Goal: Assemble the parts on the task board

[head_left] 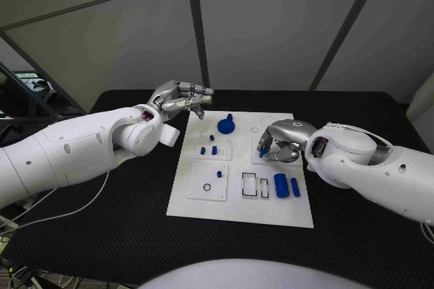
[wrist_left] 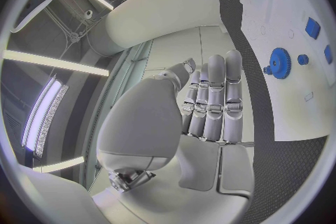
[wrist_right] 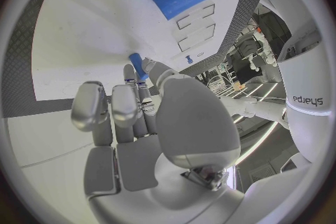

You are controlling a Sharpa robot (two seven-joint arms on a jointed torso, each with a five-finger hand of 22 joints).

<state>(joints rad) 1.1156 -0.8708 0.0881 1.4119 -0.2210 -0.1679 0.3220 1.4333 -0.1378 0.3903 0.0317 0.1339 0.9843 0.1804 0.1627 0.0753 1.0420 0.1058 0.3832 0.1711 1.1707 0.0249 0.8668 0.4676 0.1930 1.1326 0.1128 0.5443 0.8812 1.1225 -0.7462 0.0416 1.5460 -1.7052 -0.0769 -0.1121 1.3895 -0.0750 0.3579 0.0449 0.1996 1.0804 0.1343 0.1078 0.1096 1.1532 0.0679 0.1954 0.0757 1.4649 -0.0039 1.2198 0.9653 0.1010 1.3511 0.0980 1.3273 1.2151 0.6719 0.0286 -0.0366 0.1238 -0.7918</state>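
Note:
The white task board (head_left: 239, 204) lies in the middle of the black table. My right hand (head_left: 282, 145) hovers over its right half and pinches a small blue peg (head_left: 263, 153) between thumb and finger; the right wrist view shows that peg (wrist_right: 138, 65) at the fingertips, just above the board. My left hand (head_left: 181, 101) is raised off the board's far left corner, its fingers (wrist_left: 213, 101) straight and holding nothing. A blue gear (head_left: 226, 125) stands on the board near it, also in the left wrist view (wrist_left: 280, 62).
A large blue cylinder (head_left: 281, 184) and a thinner one (head_left: 296, 187) lie on the board's right side beside two rectangular slots (head_left: 251, 184). Small blue blocks (head_left: 209, 150) and a tiny peg (head_left: 221, 174) sit on the left inset plates.

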